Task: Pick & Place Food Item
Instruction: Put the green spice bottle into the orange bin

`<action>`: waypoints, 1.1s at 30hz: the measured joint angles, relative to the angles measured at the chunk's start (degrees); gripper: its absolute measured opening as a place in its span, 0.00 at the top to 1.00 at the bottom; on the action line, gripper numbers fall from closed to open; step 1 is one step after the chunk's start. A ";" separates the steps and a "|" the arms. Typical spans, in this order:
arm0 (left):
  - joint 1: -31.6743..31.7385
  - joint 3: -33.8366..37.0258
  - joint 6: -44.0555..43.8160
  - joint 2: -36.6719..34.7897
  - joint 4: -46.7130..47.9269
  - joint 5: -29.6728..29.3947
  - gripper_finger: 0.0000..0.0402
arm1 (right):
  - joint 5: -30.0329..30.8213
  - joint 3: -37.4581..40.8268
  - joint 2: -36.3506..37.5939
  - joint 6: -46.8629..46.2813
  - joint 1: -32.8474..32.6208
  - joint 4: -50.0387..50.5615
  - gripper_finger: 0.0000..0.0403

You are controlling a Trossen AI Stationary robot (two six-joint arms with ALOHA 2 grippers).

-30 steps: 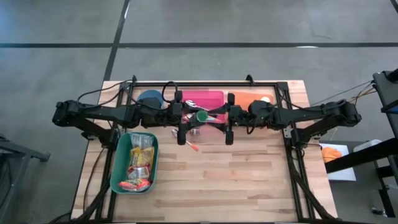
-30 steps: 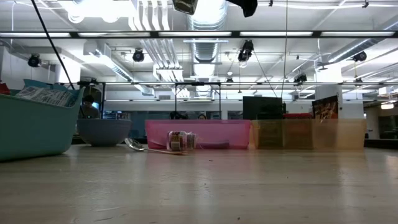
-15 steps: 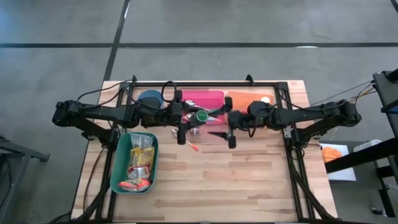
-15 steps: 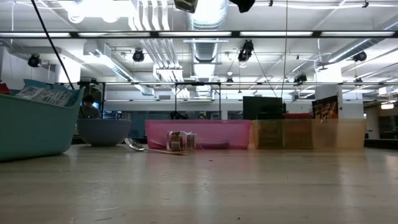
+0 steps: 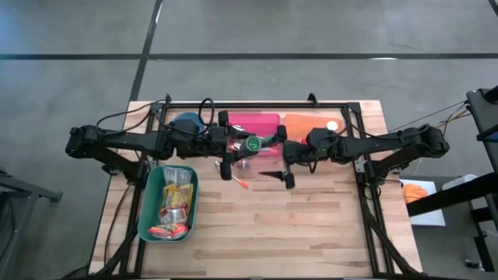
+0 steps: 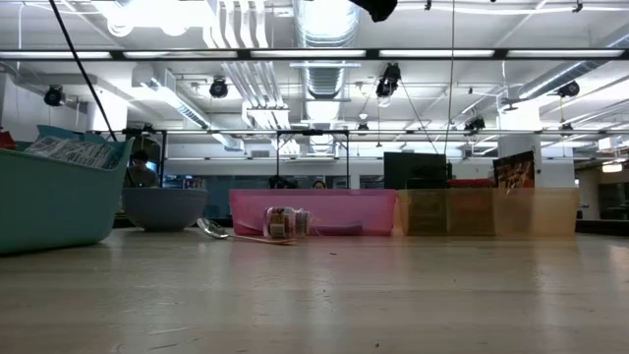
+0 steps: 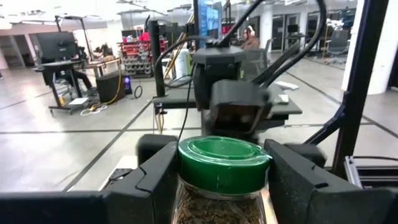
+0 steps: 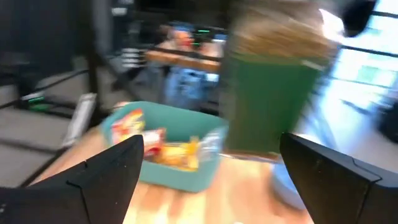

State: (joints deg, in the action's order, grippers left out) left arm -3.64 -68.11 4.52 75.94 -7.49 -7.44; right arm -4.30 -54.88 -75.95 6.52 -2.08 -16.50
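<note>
I see the pale wooden plank table (image 5: 296, 225) with the teal oval basket of snack packets (image 5: 169, 204) toward its left front. Along the far edge sit the pink rectangular tray (image 5: 257, 123) and the orange tray (image 5: 311, 123). My left gripper (image 5: 250, 145) is up over the middle, its fingers (image 7: 155, 177) pinching the glass spice jar with the green lid (image 7: 222, 163) by its sides. The jar's long axis runs up and down, with the lid end pointing up. My right gripper (image 5: 276, 159) sits just beside the lid, fingers spread wide and not touching it. A second ago those fingers were narrower and level with the jar; they have since swung toward the table's front.
</note>
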 joint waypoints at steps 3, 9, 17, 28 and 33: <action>-0.03 -0.67 -0.01 -0.04 -0.09 0.55 0.54 | 6.79 0.04 -0.03 -1.02 -0.21 -2.72 0.07; -0.02 -1.43 -0.01 -0.04 -0.69 0.64 0.54 | 5.49 0.36 -1.45 0.50 -0.93 -9.00 0.07; -0.04 -1.34 -0.01 -0.02 -2.65 2.36 0.54 | 5.86 0.14 -5.49 2.01 -1.03 -17.72 0.07; -0.06 -1.30 -0.03 0.07 -3.11 4.06 0.54 | 9.18 -3.29 -9.24 2.94 -0.93 -18.24 0.20; -0.02 -1.32 -0.03 0.07 -3.20 4.74 0.54 | 9.45 -3.42 -9.37 2.84 -0.93 -18.00 0.45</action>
State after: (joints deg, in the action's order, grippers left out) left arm -3.66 -69.43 4.50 76.01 -10.68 -2.70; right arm 5.15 -58.30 -85.32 9.37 -3.01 -34.50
